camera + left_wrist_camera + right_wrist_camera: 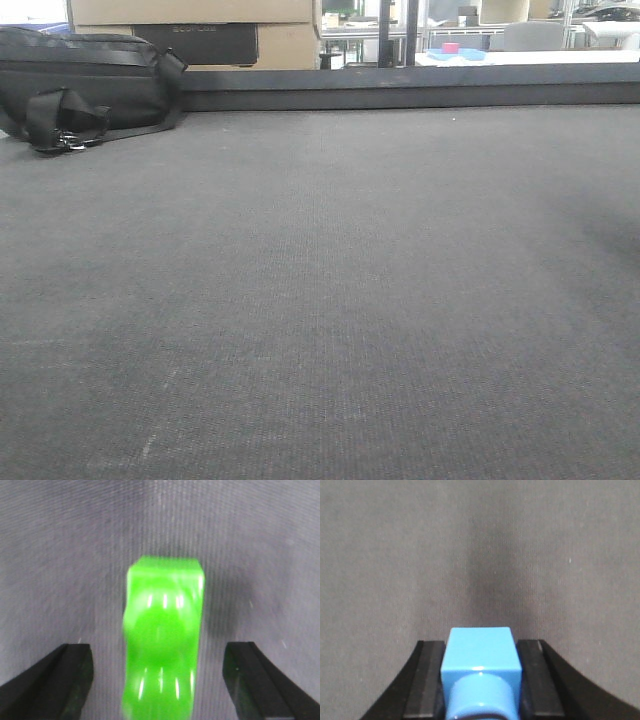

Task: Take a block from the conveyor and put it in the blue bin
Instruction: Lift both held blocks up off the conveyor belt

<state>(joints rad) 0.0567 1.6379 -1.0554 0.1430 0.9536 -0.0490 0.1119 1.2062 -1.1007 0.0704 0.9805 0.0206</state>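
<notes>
While the front view shows only conveyor (320, 300), grabbing is in hand.
My left pincer (159, 652) gapes wide around a blurred green block (162, 625) on the conveyor, seemingly untouched: close next; my right pincer (481, 649) grips a blue block (480, 655).

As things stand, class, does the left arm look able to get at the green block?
Probably yes. The green block sits between the open fingers of the left gripper, with a clear gap on each side and only conveyor belt around it.
</notes>
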